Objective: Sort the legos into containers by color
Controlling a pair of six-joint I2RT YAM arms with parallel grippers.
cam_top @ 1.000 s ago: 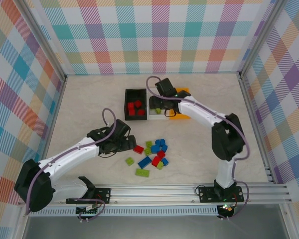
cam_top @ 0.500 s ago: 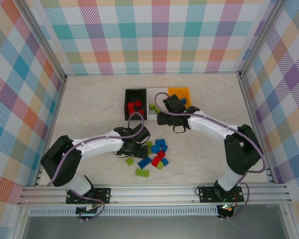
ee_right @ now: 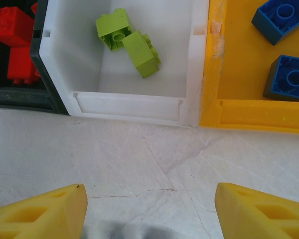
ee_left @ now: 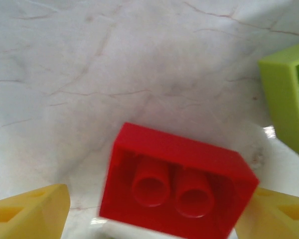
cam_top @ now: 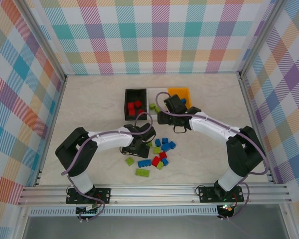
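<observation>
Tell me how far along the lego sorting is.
Partly done: red bricks sit in the black bin, two green bricks in the white bin, two blue bricks in the orange bin. The left gripper brackets a red brick on the table, not yet clamped. A mixed loose pile is left.

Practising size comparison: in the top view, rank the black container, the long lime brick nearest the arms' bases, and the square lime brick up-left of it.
Largest to smallest:
black container
long lime brick
square lime brick
</observation>
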